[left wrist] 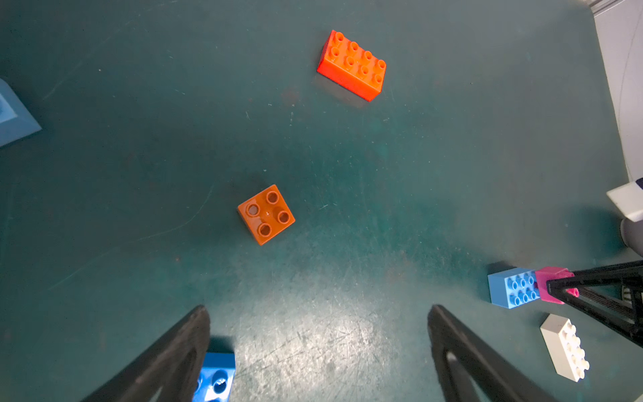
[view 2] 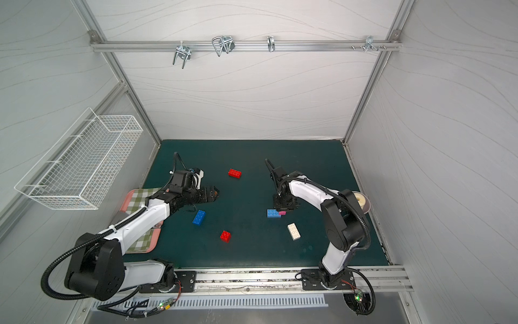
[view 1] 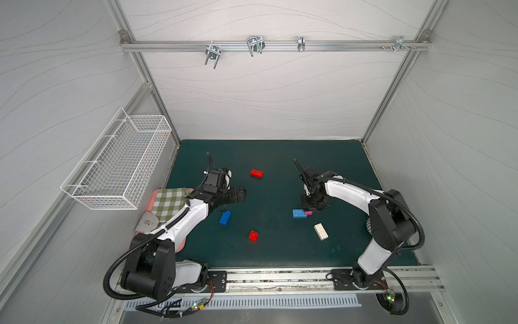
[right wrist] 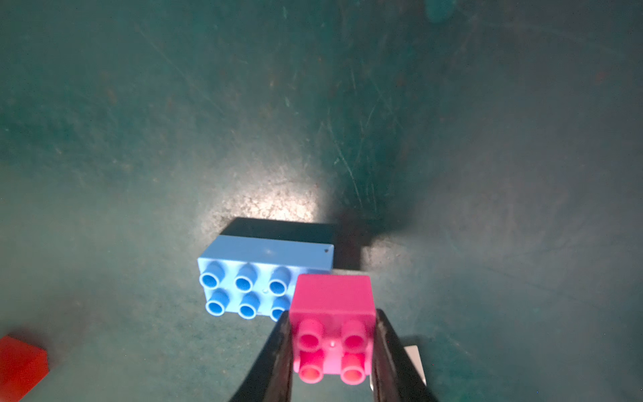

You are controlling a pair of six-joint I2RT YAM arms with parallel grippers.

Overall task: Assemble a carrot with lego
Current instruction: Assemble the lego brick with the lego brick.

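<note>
Pinched in our right end effector, the pink brick is sitting studs-up between the two narrowly set fingers. We are holding it over one end of the light blue brick, covering its last pair of studs; we cannot tell whether the two are pressed together. The light blue brick is lying flat, right of the middle of the worktop in both top views. Nearer the front edge, the white brick is lying flat and apart from it. Our left end effector is hovering with its fingers spread wide and empty. Ahead of it the orange brick is sitting alone, with the long red brick farther off. The dark blue brick is lying just beside one of its fingers. The small red brick is lying near the front middle, well apart from the rest.
</note>
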